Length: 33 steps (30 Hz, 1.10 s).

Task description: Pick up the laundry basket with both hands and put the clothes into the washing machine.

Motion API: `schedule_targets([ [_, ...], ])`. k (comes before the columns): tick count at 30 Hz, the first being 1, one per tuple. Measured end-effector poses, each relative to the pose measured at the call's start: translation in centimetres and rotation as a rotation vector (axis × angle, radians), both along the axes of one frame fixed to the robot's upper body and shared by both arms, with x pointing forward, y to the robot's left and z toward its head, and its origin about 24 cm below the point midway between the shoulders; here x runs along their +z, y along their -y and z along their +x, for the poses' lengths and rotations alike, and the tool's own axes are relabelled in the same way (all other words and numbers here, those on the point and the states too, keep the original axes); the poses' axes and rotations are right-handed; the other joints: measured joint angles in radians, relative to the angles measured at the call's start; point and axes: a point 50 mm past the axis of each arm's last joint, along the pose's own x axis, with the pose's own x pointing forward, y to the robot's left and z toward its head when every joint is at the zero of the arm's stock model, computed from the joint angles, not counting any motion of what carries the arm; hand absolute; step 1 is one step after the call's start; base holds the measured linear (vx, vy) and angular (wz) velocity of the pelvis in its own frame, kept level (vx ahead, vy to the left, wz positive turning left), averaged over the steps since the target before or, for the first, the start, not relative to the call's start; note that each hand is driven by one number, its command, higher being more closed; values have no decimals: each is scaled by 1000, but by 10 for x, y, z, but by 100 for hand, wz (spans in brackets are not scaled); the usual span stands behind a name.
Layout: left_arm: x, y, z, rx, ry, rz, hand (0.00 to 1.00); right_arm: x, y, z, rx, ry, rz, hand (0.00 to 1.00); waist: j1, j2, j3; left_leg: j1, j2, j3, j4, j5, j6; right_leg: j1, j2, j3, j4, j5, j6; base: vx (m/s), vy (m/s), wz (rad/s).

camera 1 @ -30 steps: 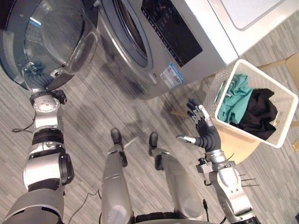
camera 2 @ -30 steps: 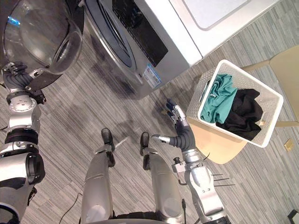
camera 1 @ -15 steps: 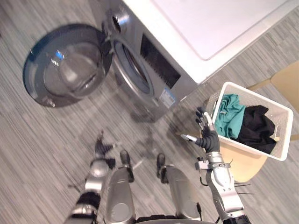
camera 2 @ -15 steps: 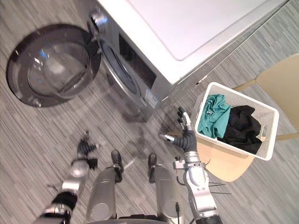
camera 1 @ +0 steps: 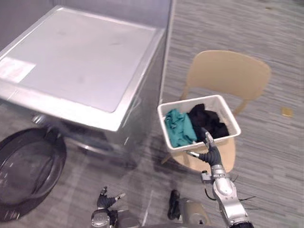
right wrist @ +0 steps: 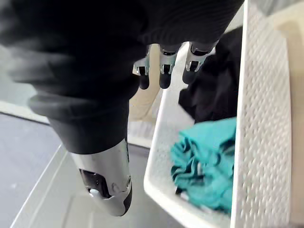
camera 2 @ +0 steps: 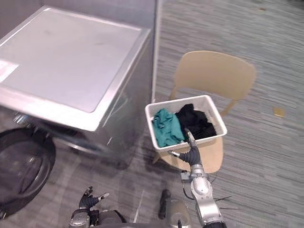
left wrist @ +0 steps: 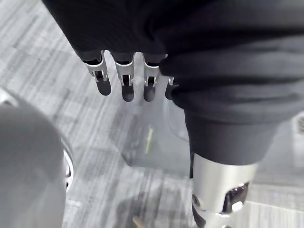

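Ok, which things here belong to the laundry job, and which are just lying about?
Job: laundry basket, teal garment, black garment, washing machine, its open door, right robot hand, left robot hand.
Lying about: wooden chair under the basket, small tan scrap on the floor.

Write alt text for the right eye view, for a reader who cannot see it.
A white laundry basket holding a teal garment and a black garment sits on a tan chair, with the open right robot hand raised at its near wall. A washing machine stands left, its door open.
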Motion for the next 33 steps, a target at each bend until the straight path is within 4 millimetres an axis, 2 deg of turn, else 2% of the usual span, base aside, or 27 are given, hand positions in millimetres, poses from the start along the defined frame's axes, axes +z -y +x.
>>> schedule_targets([
  [1,0,1,1,-3,6,-1,0,0,2,-1,-11,-3,-3,0,2,-1,0,-14,-30,-33,-19,-15,-5,11,-9,14,-2,0,0,248,120,-73],
  [2,1,1,1,-4,10,-1,0,-2,5,-1,-20,-14,-14,0,4,-7,3,-35,-81,-82,-102,-23,-14,37,-23,30,-12,1,2,183,127,-51],
  [3,1,2,2,-8,11,-3,0,-4,6,-1,-22,-20,-22,0,6,-4,2,-42,-104,-105,-157,-23,-15,50,-28,40,-17,2,3,217,207,-58],
  [4,0,7,4,-8,4,-14,0,-7,8,-1,-27,-36,-39,0,12,7,-3,-58,-154,-149,-305,-17,-21,63,-37,45,-21,6,15,192,268,-49],
  [5,-2,10,0,-5,-14,-23,0,-6,16,-2,-35,-40,-83,0,17,43,-19,-63,-202,-218,-502,94,-41,65,-28,47,-31,8,46,194,290,-48],
  [6,-3,11,-1,-6,-15,-30,0,-6,17,0,-34,-38,-94,0,20,61,-17,-67,-211,-235,-529,131,-10,69,-19,57,-37,3,68,148,269,-22],
  [7,-1,5,2,-36,-12,-4,0,-8,13,5,-31,-47,-107,0,19,27,-17,-57,-255,-234,-543,137,-14,68,-58,73,-53,0,92,130,222,-1],
  [8,0,2,4,-59,-5,8,0,-6,13,8,-28,-38,-117,0,19,9,-18,-58,-273,-231,-558,141,-8,70,-80,71,-71,3,96,117,207,15],
  [11,3,-7,9,-115,-4,49,0,2,10,28,-7,-9,-164,0,46,-6,-15,-69,-311,-214,-566,136,9,70,-113,73,-118,32,131,48,152,-4],
  [14,3,-13,7,-116,-17,66,0,2,7,45,20,-29,-204,0,49,-7,-3,-77,-311,-214,-566,139,13,68,-113,74,-129,32,132,-38,35,-4],
  [17,4,-16,12,-118,-9,77,0,17,7,77,49,-6,-303,0,49,16,63,-142,-302,-221,-564,153,30,-5,-104,74,-115,36,142,-147,-11,-4],
  [18,7,-15,20,-124,11,78,0,25,14,93,37,-13,-357,0,51,31,107,-183,-302,-226,-569,172,35,-46,-103,75,-96,42,146,-137,17,2],
  [19,8,-15,21,-124,14,78,0,27,16,96,31,-16,-365,0,52,32,115,-190,-303,-227,-569,176,37,-55,-103,76,-94,44,146,-128,33,9],
  [21,14,-14,35,-127,64,83,0,43,25,117,-10,-17,-430,0,67,41,182,-236,-304,-235,-571,194,47,-102,-100,74,-81,54,146,-113,39,7],
  [24,19,-12,46,-135,101,84,0,61,31,137,-57,-19,-467,0,85,43,198,-287,-305,-244,-570,204,53,-147,-97,70,-81,65,141,-54,27,5],
  [25,21,-11,52,-136,116,83,0,71,34,144,-78,-5,-483,0,104,44,199,-308,-305,-245,-570,206,55,-167,-97,70,-82,68,139,1,18,6],
  [26,23,-10,55,-128,127,79,0,81,35,152,-99,6,-501,0,110,47,201,-328,-307,-252,-567,212,63,-181,-97,66,-82,70,137,23,18,6],
  [29,27,-5,65,-96,171,63,0,102,38,166,-153,14,-537,0,131,60,208,-373,-312,-271,-565,224,65,-214,-96,50,-80,71,135,39,4,16],
  [30,28,-3,67,-92,180,63,0,106,39,168,-160,19,-541,0,133,64,214,-379,-314,-276,-566,226,65,-217,-96,42,-80,71,135,30,-10,20],
  [32,32,3,76,-76,210,44,0,117,40,173,-175,39,-570,0,162,72,225,-404,-317,-288,-581,237,62,-244,-94,38,-75,69,133,27,-16,13],
  [33,33,5,78,-71,218,38,0,120,38,174,-172,48,-582,0,162,74,228,-407,-321,-293,-593,245,62,-251,-95,35,-72,67,130,31,-18,23],
])
